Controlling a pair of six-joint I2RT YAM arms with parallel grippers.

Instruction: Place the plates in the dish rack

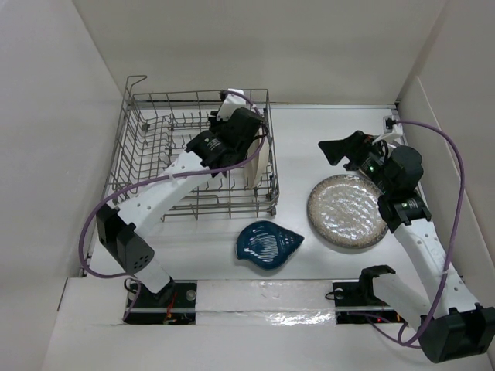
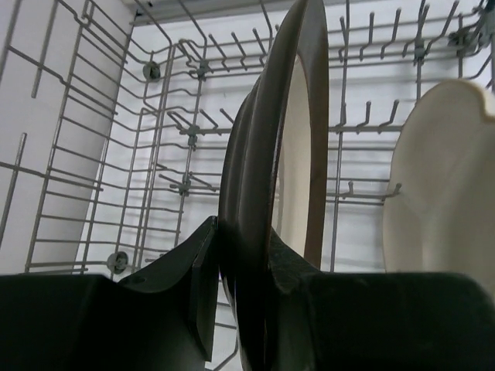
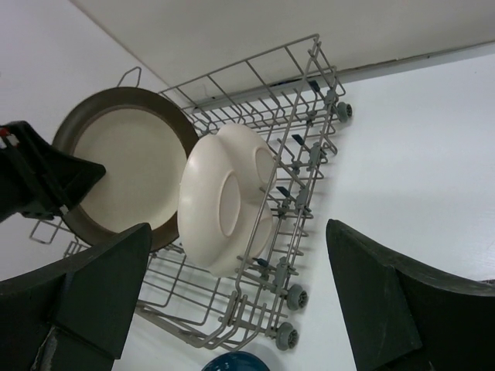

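A round plate [image 2: 290,154] with a dark metal rim is pinched edge-on by the left pincer [image 2: 242,236], whose two fingers are pressed against opposite faces near the rim. The plate is held upright inside the wire rack [image 1: 193,93], near a cream divided plate [image 2: 448,193] already stood among the tines. Whether the rim is seated on the wires cannot be told. For a clean placement, the plate is best kept parallel to its neighbour and apart from it. It should be lowered straight, so that the rim drops into a gap between two tines. The grip should be eased only once the weight is judged to be borne by the rack, and the fingers then drawn straight out to avoid tipping either plate. The right pincer [image 3: 238,232] is spread and holds nothing. It is poised over the bench [image 1: 325,124] beside a speckled plate [image 1: 348,210], and a blue shell dish [image 1: 268,245] lies in front of the rack.
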